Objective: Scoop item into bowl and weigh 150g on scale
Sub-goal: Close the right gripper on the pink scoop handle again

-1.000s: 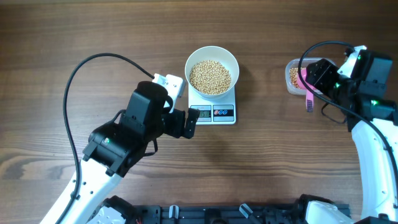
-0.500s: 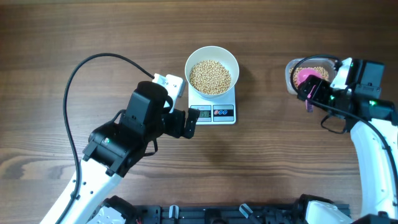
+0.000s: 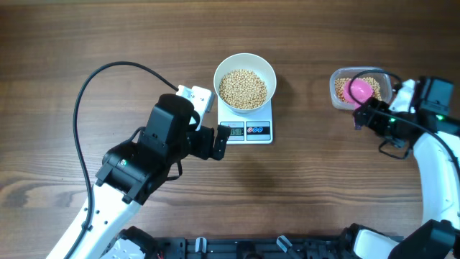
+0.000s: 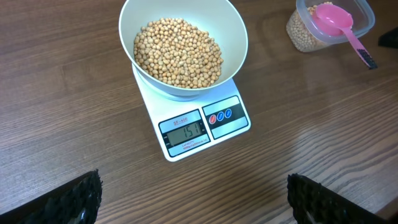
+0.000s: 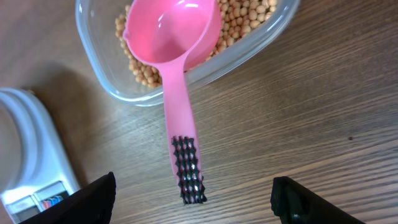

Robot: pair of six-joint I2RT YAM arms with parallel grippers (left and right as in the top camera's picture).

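Both jaws wide, empty; pink scoop (image 5: 176,99) laid in the tub (image 5: 99,68).
Right jaws are best lowered around its handle and closed.

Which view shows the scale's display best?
Left wrist: the scale sits mid-frame, its display facing the camera and seeming to read 151. Overhead shows the display tiny, digits unreadable. Right wrist catches only the scale's white edge at lower left.
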